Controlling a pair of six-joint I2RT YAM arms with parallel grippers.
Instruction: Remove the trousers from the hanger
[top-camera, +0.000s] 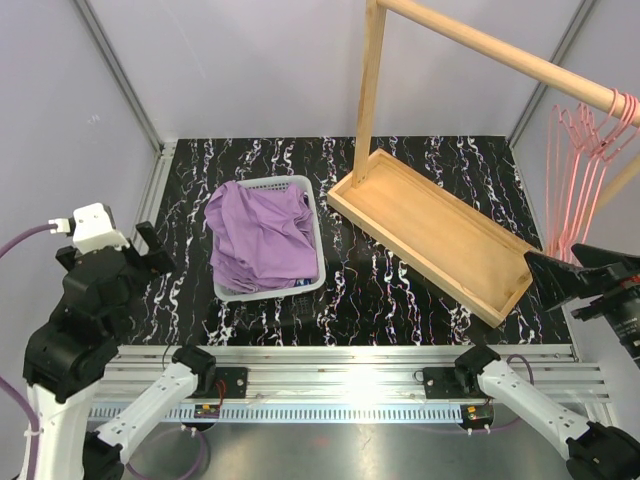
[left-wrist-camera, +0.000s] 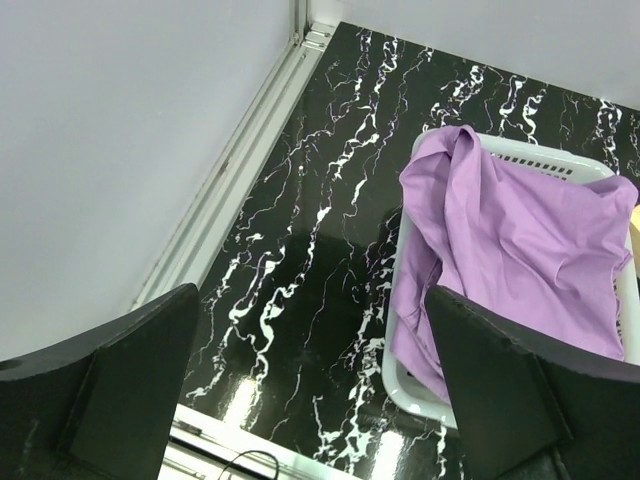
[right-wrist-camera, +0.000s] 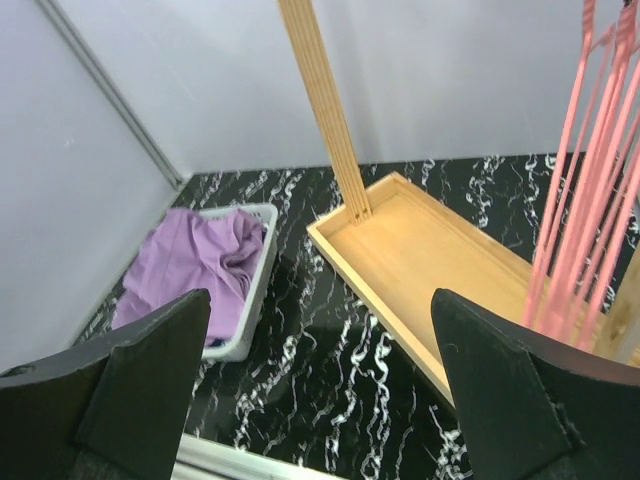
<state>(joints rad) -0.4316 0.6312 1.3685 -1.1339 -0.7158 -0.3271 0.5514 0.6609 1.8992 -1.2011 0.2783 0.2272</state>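
Risk first: my right gripper (top-camera: 578, 268) hangs near the bare pink wire hangers (top-camera: 585, 170) on the pale wooden rail (top-camera: 500, 48) — a sideways swing could hook one and drag it off.

Second: the plain lilac-purple cloth trousers (top-camera: 260, 238) lie heaped in the white slatted plastic basket (top-camera: 275, 183), a fold over its rim; a careless pass could pull them out. I see no blue garment.

Pose: both arms stand at the outer sides, with the left gripper (top-camera: 108, 252) raised and apart from the basket — both sets of fingers are spread wide and hold nothing.
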